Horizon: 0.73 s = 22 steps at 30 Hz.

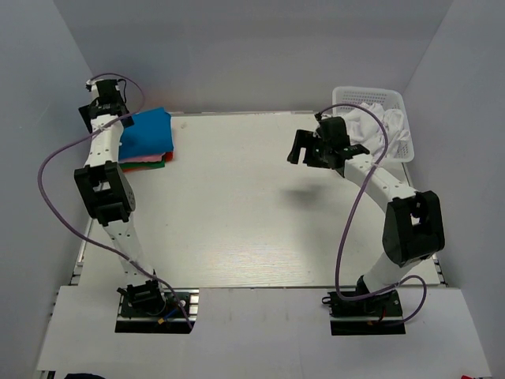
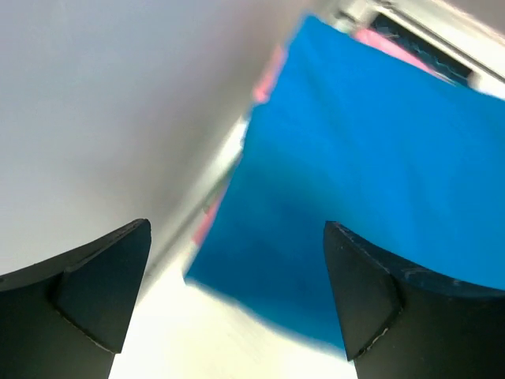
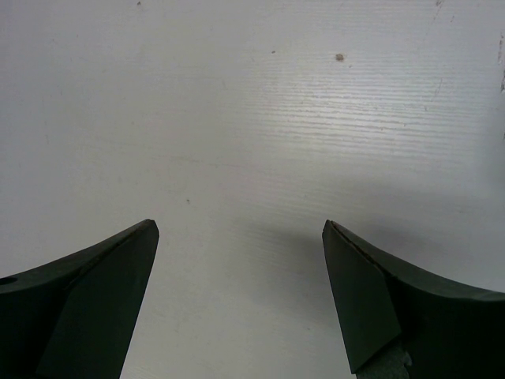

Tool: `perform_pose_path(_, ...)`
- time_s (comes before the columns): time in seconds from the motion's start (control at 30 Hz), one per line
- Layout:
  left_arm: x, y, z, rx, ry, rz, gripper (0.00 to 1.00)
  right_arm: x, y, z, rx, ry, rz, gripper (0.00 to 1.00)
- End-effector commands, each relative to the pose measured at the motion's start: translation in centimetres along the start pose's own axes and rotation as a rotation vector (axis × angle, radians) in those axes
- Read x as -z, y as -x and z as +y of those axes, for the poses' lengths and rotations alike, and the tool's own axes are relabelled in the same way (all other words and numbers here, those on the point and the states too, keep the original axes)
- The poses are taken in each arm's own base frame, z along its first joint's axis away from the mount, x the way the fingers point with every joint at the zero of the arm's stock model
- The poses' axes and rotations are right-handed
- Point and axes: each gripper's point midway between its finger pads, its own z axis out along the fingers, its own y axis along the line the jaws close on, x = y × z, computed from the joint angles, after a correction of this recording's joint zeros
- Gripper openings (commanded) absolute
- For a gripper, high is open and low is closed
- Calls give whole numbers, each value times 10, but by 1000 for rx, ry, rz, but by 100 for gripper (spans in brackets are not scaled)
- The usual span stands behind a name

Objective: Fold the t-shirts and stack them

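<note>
Up at the far left corner, spread wide on the left gripper (image 2: 237, 237), with nothing between the black fingers (image 2: 87, 292). Hanging in the air just beside the left edge of the blue t-shirt (image 2: 379, 158), not touching it. Folded flat, that blue t-shirt, and lying on top of a stack at the back left of the table (image 1: 237, 213). Beneath it, peeking out at the edges, a pink t-shirt, a green t-shirt and, lowest along the near side, a red-orange t-shirt. Across on the other side, likewise spread and empty on the right gripper (image 3: 241, 237), above bare tabletop. Just behind that arm, at the back right corner, a white lattice basket (image 1: 398, 99) heaped with crumpled white cloth (image 1: 367, 126).
</note>
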Motion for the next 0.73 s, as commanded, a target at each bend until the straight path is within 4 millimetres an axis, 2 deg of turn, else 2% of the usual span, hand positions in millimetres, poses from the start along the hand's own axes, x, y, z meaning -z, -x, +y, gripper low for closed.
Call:
perform_pose_path(0.0,83,33,-3,91,-185,-82,100,26,17,15,20,65,-90,90)
perform_pose_path(0.03,98,35,-14,111,-257,-94,100,28,5,13,19,68,-77,90)
perform_pose_path(0.07,112,35,-20,138,-325,-100,100,30,6,15,17,81,-93,90)
perform_pose_path(0.1,116,10,-31,138,-401,-50,100,36,9,17,13,93,-116,90)
perform_pose_path(0.13,164,29,-48,172,-606,-135,100,41,4,17,16,102,-123,90)
perform_pose_path(0.17,191,23,-65,173,-727,-161,100,41,-7,12,10,95,-105,90)
perform_pose_path(0.2,201,-33,-86,150,-855,-72,100,51,-9,10,4,92,-131,90)
perform_pose_path(0.23,248,-9,-81,197,-962,-229,100,61,-9,13,0,94,-154,90)
perform_pose_path(0.27,263,-24,-83,213,-1005,-235,100,60,-22,1,-23,59,-142,90)
perform_pose_path(0.3,270,-69,-98,202,-1061,-188,100,65,-33,-5,-31,47,-145,90)
perform_pose_path(0.33,280,-85,-99,199,-1095,-182,100,68,-39,-9,-37,36,-149,90)
perform_pose_path(0.37,291,-119,-99,193,-1114,-145,100,76,-60,-18,-46,22,-147,90)
perform_pose_path(0.43,296,-151,-99,166,-1130,-103,100,81,-68,-21,-47,31,-174,90)
perform_pose_path(0.47,291,-179,-98,147,-1124,-54,100,80,-82,-26,-51,31,-163,90)
perform_pose_path(0.5,302,-187,-98,134,-1154,-56,100,89,-89,-27,-56,44,-185,90)
perform_pose_path(0.57,304,-204,-95,129,-1167,-61,100,94,-94,-27,-56,66,-226,90)
perform_pose_path(0.63,313,-201,-88,122,-1181,-112,100,96,-104,-29,-53,83,-241,90)
perform_pose_path(0.7,308,-200,-81,119,-1123,-129,100,102,-103,-29,-47,86,-265,90)
